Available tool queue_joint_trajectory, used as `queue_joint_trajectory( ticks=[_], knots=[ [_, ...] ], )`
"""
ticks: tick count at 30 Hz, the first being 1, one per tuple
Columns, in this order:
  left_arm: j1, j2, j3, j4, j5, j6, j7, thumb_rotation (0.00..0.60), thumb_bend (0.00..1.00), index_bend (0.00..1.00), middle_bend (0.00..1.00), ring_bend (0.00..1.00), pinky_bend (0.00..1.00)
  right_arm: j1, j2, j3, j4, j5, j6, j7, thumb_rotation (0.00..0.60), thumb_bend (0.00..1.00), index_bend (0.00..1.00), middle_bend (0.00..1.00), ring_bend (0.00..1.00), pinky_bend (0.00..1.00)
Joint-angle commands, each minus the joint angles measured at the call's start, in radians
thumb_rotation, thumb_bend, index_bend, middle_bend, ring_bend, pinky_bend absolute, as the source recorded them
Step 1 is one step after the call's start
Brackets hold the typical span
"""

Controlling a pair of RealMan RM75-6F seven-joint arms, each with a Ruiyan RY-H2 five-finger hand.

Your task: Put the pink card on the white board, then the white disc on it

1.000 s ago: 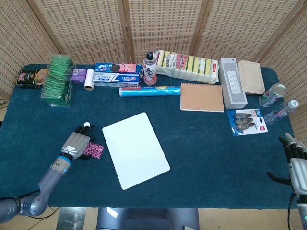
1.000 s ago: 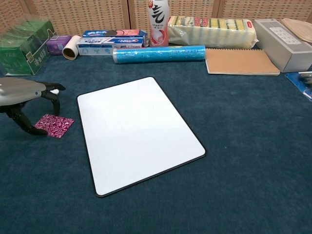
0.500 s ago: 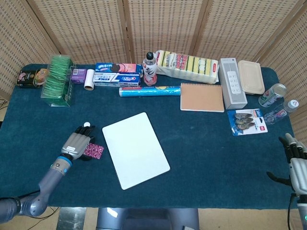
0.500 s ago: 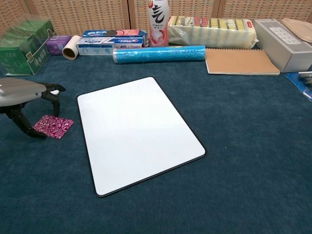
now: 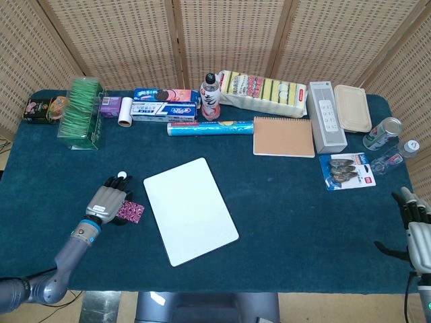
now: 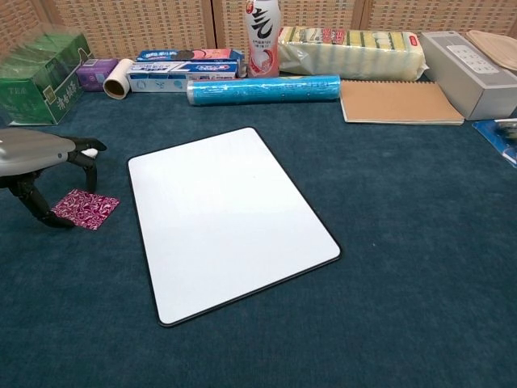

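The right hand [image 5: 416, 229] is seen at the table's near right edge, fingers parted and nothing held. The left hand [image 6: 44, 162] is arched over the pink card [image 6: 84, 208], fingertips planted on the cloth around it; whether the card is actually pinched cannot be told. The card is laid flat on the blue tablecloth [image 6: 420, 226], just left of the white board [image 6: 226, 218] and apart from it, one corner turned toward the near edge. The board is laid flat at centre, its long axis run from near right to far left. A small white disc [image 5: 122, 175] is noted just beyond the left hand's fingertips. Behind, a blue roll [image 6: 262, 88] and a brown notebook [image 6: 400, 103] are ranged.
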Motion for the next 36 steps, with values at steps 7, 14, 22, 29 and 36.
queue_joint_trajectory(
  ticks=[7,14,22,29,36],
  knots=[
    [-0.003,0.030,-0.008,-0.042,0.003,0.010,-0.009,0.600,0.17,0.39,0.00,0.00,0.05,0.001,0.001,0.001,-0.002,0.003,-0.003,0.001,0.600,0.00,0.03,0.00,0.00,0.00],
    [-0.008,0.042,-0.011,-0.068,-0.006,0.014,-0.006,0.600,0.17,0.39,0.00,0.00,0.05,0.000,0.005,0.001,-0.004,0.006,-0.005,0.006,0.600,0.00,0.03,0.00,0.00,0.00],
    [-0.034,0.074,-0.039,-0.150,-0.003,0.035,0.015,0.600,0.17,0.40,0.00,0.00,0.05,0.002,0.008,0.001,-0.006,0.011,-0.012,0.006,0.600,0.00,0.03,0.00,0.00,0.00],
    [-0.090,0.066,-0.078,-0.232,-0.041,0.063,0.101,0.600,0.17,0.40,0.00,0.00,0.05,0.003,0.010,-0.001,-0.007,0.011,-0.017,0.009,0.600,0.00,0.03,0.00,0.00,0.00],
    [-0.189,-0.002,-0.108,-0.227,-0.141,0.074,0.243,0.600,0.17,0.40,0.00,0.00,0.05,0.005,0.014,-0.002,-0.008,0.009,-0.022,0.016,0.600,0.00,0.03,0.00,0.00,0.00]
  ],
)
